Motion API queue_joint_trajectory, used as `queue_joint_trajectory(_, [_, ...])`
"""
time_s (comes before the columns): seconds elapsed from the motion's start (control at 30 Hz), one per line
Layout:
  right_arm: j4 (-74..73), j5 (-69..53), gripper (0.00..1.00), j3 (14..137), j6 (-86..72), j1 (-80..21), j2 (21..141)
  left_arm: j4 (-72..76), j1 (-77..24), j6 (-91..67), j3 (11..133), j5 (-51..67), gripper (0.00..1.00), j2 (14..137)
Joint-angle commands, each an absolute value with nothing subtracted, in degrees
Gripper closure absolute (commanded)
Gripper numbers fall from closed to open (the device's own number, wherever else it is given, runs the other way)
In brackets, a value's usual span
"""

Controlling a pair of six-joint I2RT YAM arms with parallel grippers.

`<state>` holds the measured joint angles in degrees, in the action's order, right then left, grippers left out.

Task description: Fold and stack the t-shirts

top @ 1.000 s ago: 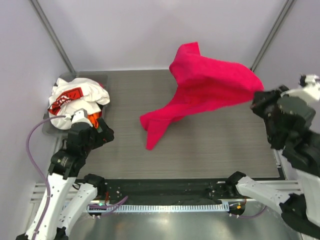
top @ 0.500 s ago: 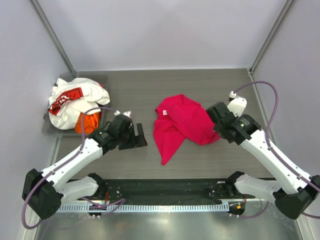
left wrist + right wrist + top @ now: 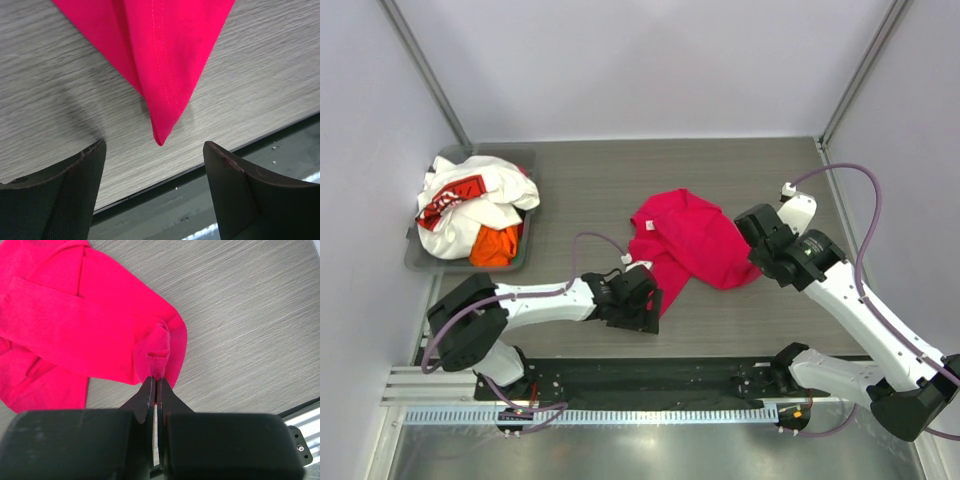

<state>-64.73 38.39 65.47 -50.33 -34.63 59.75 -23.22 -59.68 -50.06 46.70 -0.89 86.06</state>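
The magenta-red t-shirt [image 3: 690, 245] lies crumpled on the table's middle. My right gripper [image 3: 757, 268] is shut on a fold at its right edge, seen pinched in the right wrist view [image 3: 159, 374]. My left gripper [image 3: 642, 312] is open and empty, low at the shirt's near pointed corner [image 3: 160, 140], which hangs between its fingers [image 3: 75, 185] without touching them. The white t-shirt with red-and-black print [image 3: 470, 205] and the orange t-shirt [image 3: 498, 247] lie bunched in the grey bin.
The grey plastic bin [image 3: 418, 262] sits at the table's left side. The table's near edge and a dark rail [image 3: 210, 210] run just below my left gripper. Frame posts stand at the back corners.
My left arm has swung right from beside the bin to the shirt's near corner. The shirt, held high in the air a second ago, has settled on the table; my right gripper has moved down with it.
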Motion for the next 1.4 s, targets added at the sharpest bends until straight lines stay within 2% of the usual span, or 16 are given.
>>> queue_joint_trajectory(0.0, [-63.5, 39.5, 0.99, 66.1, -51.0, -34.1, 58.9, -21.5, -61.8, -52.4, 49.0, -4.1, 0.21, 88.1])
queue_joint_trajectory(0.23, [-63.2, 39.1, 0.99, 64.6, -51.0, -34.2, 59.2, -20.7, -63.2, -52.7, 50.9, -6.9, 0.39, 92.4])
queue_joint_trajectory(0.3, [-63.2, 39.2, 0.99, 64.3, -50.9, -33.9, 59.1, -20.6, -63.2, -52.5, 52.0, -6.7, 0.48, 93.1])
queue_joint_trajectory(0.33, [-63.3, 39.2, 0.99, 63.9, -50.8, -34.0, 58.7, -20.5, -63.3, -52.5, 52.4, -6.3, 0.56, 93.6])
queue_joint_trajectory(0.37, [-63.2, 39.1, 0.99, 63.8, -50.8, -33.8, 58.6, -20.7, -63.3, -52.3, 52.7, -6.2, 0.73, 93.6])
queue_joint_trajectory(0.43, [-63.3, 38.4, 0.99, 63.9, -50.7, -33.6, 58.6, -22.6, -63.5, -51.9, 54.4, -6.8, 0.94, 92.8])
queue_joint_trajectory(0.47, [-63.3, 38.0, 0.99, 64.2, -50.6, -33.5, 58.6, -27.3, -63.5, -51.7, 55.4, -9.0, 1.0, 90.9])
queue_joint_trajectory(0.6, [-63.4, 36.2, 0.99, 69.1, -47.6, -30.3, 59.1, -44.6, -63.5, -47.1, 65.2, -20.0, 1.0, 82.1])
queue_joint_trajectory(0.7, [-64.2, 34.6, 0.99, 78.3, -43.7, -27.4, 61.1, -58.5, -63.5, -41.2, 78.5, -29.2, 1.0, 77.7])
queue_joint_trajectory(0.8, [-67.2, 35.2, 0.99, 91.2, -40.7, -24.4, 64.9, -70.1, -63.2, -35.3, 100.0, -38.1, 1.0, 76.7])
queue_joint_trajectory(0.87, [-70.7, 37.4, 0.99, 102.1, -38.9, -23.4, 67.1, -76.5, -63.1, -31.2, 109.4, -42.5, 1.0, 77.5])
queue_joint_trajectory(0.9, [-72.1, 38.6, 0.99, 105.9, -38.5, -23.0, 69.2, -78.0, -63.0, -29.5, 118.5, -46.3, 1.0, 78.2])
queue_joint_trajectory(1.0, [-78.6, 43.8, 0.99, 121.0, -37.6, -22.7, 72.1, -80.9, -63.0, -22.8, 132.6, -51.0, 1.0, 80.4])
queue_joint_trajectory(1.03, [-81.6, 45.2, 0.99, 127.2, -37.6, -22.8, 73.3, -80.9, -63.0, -21.4, 134.9, -53.5, 1.0, 80.6])
queue_joint_trajectory(1.13, [-83.5, 48.3, 0.99, 131.8, -38.5, -22.7, 71.1, -77.2, -63.0, -15.8, 137.0, -56.5, 1.0, 77.1])
queue_joint_trajectory(1.37, [-82.0, 51.3, 0.99, 124.7, -38.9, -22.7, 61.9, -55.6, -63.0, -3.8, 124.5, -56.2, 1.0, 64.4])
